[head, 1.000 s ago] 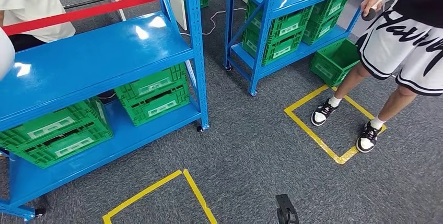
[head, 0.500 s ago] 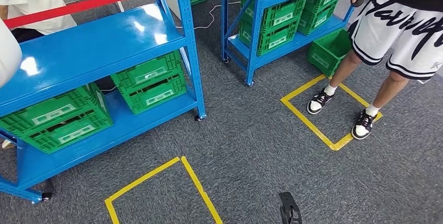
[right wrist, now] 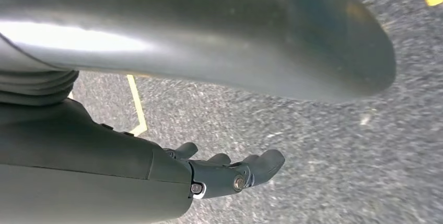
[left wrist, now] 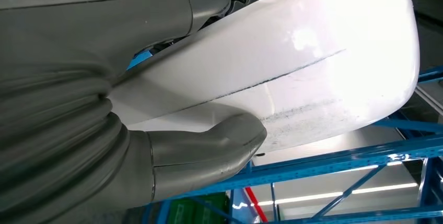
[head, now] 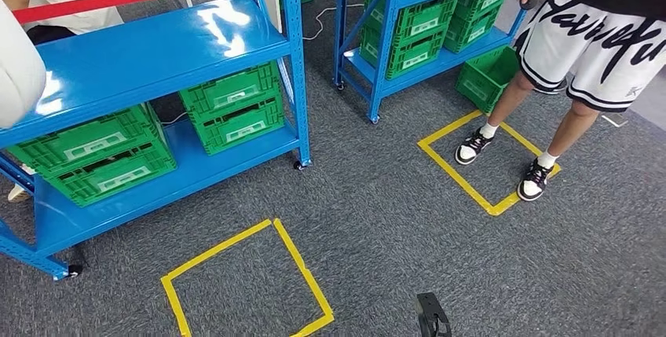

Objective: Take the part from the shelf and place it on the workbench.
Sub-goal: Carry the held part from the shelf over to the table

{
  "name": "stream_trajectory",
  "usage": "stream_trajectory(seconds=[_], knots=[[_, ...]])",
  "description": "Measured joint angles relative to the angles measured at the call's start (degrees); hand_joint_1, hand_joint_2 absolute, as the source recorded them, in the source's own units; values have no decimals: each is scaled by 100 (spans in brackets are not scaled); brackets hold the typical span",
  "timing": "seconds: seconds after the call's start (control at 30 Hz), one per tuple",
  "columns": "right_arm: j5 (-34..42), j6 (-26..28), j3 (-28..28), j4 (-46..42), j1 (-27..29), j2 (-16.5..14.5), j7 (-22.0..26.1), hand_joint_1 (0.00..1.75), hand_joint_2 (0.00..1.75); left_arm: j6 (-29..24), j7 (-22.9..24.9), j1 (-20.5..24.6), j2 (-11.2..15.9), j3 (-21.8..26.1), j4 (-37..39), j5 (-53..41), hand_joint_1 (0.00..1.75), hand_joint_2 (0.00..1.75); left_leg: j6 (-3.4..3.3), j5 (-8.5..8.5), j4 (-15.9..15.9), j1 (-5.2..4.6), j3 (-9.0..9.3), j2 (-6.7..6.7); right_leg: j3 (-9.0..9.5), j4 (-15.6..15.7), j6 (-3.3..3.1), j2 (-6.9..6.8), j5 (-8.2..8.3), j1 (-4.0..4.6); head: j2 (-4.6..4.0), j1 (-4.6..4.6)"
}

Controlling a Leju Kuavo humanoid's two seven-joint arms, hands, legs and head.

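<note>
1. Left wrist view: left hand [left wrist: 172,130] wrapped around big white part [left wrist: 292,62], thumb pressed on its smooth side, blue shelf [left wrist: 334,166] bars close behind.
2. Head view: white part [head: 17,70] up at far left edge, above blue shelf [head: 141,54] with green crates [head: 232,109].
3. Right wrist view: right hand [right wrist: 230,174] over grey carpet [right wrist: 313,145], fingers loose and apart, nothing in it.
4. Person [head: 597,38] standing in yellow tape square [head: 483,160].
</note>
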State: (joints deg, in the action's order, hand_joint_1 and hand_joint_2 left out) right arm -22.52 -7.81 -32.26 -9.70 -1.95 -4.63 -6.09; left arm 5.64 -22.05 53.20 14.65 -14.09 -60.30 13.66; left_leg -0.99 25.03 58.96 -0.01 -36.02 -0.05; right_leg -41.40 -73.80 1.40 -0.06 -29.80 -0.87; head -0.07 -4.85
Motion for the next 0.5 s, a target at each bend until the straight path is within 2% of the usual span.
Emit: stream_trajectory(seconds=[0.03,0.1,0.13,0.17,0.23,0.27,0.3,0.33,0.37,0.4,0.43,0.47,0.5], knots=[[-4,-2,-1,-1,-4,1,1,0,0,-1,6,-1,4,-2,-9,0,175,175,6,-54,16,-14,-76,-5,285,327,-55,3,107,26,0,1],[-10,-7,-3,-2,-17,8,3,0,0,-4,11,1,20,-4,-40,0,175,175,40,-153,30,-43,-180,-7,834,1093,-161,9,81,78,1,3],[-11,-7,-4,-2,-20,11,4,0,0,-5,12,2,27,-5,-55,0,175,175,67,-201,24,-43,-203,-2,989,1353,-196,11,26,99,1,2],[-11,-8,-5,-2,-21,14,4,0,0,-6,12,2,33,-7,-67,0,175,175,99,-252,8,-39,-214,4,1037,1478,-218,13,-5,117,1,1],[-13,-8,-9,-2,-17,8,2,0,0,-7,12,-9,46,-13,-79,0,175,175,169,-315,-23,-33,-233,1,994,1559,-258,2,105,104,0,-2],[-12,-8,-12,-1,-21,4,1,0,0,-8,13,-15,58,-17,-83,-1,175,175,201,-225,29,-34,-271,-7,954,1591,-290,-9,179,86,1,5],[-12,-8,-15,-1,-23,-1,1,0,0,-9,16,-18,72,-20,-84,-1,175,175,234,-29,180,-32,-329,-15,902,1626,-318,-21,262,62,1,16],[-12,-8,-18,0,-26,-4,1,0,0,-10,18,-21,84,-22,-84,-1,175,175,261,239,418,-17,-400,-20,841,1642,-336,-31,334,50,1,22],[-12,-8,-20,0,-24,-3,1,0,0,-11,20,-24,91,-26,-82,-1,175,175,292,533,768,-2,-480,-20,761,1645,-351,-33,404,46,1,31],[-12,-8,-20,0,-23,-3,1,0,0,-13,20,-32,94,-28,-81,-1,175,175,321,736,1137,14,-537,-19,671,1641,-349,-37,476,44,0,34],[-12,-7,-20,0,-23,-3,0,0,0,-14,20,-42,96,-31,-79,-1,175,175,344,810,1419,26,-552,-19,580,1635,-344,-43,546,42,0,33],[-12,-6,-20,0,-23,-3,-2,0,0,-15,21,-51,97,-33,-76,-1,175,175,363,768,1581,38,-501,-19,478,1627,-335,-50,620,38,0,34],[-13,-5,-20,0,-24,-4,-4,0,0,-17,22,-55,97,-34,-78,-1,175,175,374,619,1531,47,-353,-18,380,1616,-322,-55,692,33,0,34]])
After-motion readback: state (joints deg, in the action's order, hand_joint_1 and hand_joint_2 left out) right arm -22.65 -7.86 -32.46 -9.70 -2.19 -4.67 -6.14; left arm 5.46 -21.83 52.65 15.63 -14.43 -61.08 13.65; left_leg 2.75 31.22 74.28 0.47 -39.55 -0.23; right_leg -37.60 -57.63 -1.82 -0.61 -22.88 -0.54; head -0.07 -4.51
